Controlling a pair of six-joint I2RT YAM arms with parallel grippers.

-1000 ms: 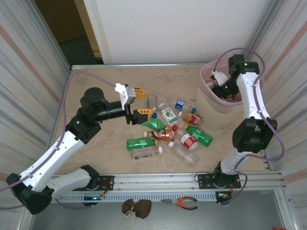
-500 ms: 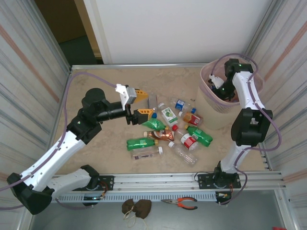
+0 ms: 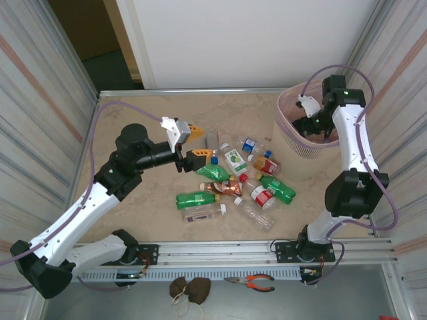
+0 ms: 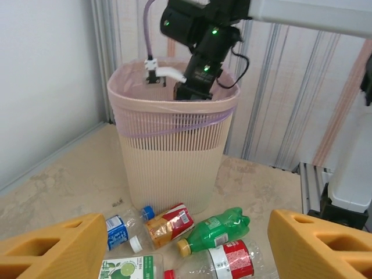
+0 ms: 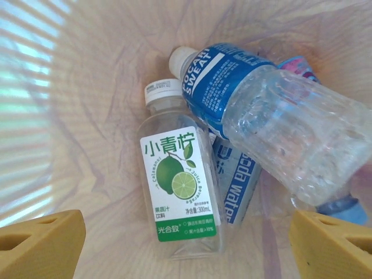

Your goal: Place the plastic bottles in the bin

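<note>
Bottles [image 3: 233, 180] lie scattered mid-table, clear, green and amber with coloured labels, just left of the beige perforated bin [image 3: 291, 141] with a pink liner in the far right corner. At least three more lie inside it: a lime-label bottle [image 5: 177, 192], a Pocari Sweat bottle [image 5: 261, 110] and a blue-label water bottle [image 5: 235, 186]. The right gripper [image 3: 310, 122] hangs in the bin mouth, jaws spread and empty. The left gripper [image 3: 198, 143] hovers at the pile's edge, likewise released. Red-handled pliers [image 3: 250, 283] rest by the near rail.

It's a lab cell: railed table [image 3: 233, 110], panel walls [image 3: 40, 100].
</note>
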